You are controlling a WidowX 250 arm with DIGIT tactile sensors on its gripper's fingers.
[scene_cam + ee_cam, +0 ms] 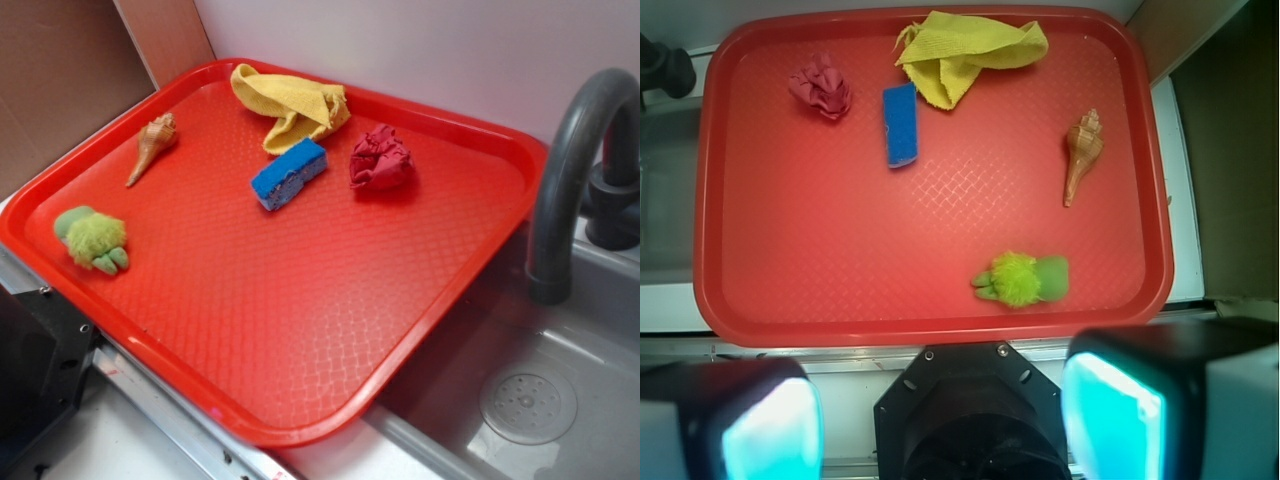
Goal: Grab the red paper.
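In the wrist view the gripper (940,425) sits at the bottom edge, above and short of the near rim of the tray, its two teal-padded fingers (1110,420) spread wide with nothing between them. Just beyond lies the big red tray (840,290), resting partly over a grey sink (560,390) whose dark curved faucet (570,170) rises beside it. Nearest the gripper on the tray is a fuzzy green toy (1023,279), lying near the front rim. Farther in, toward one side, a tan spiral seashell (1082,152) lies on its side. Past the middle sits a blue sponge (901,124), one end just beside a crumpled yellow cloth (970,52) heaped against the far rim. The red paper (822,88), a dark crimson wrinkled wad, rests near the sponge on its other side, apart from it, in the far corner toward the faucet.
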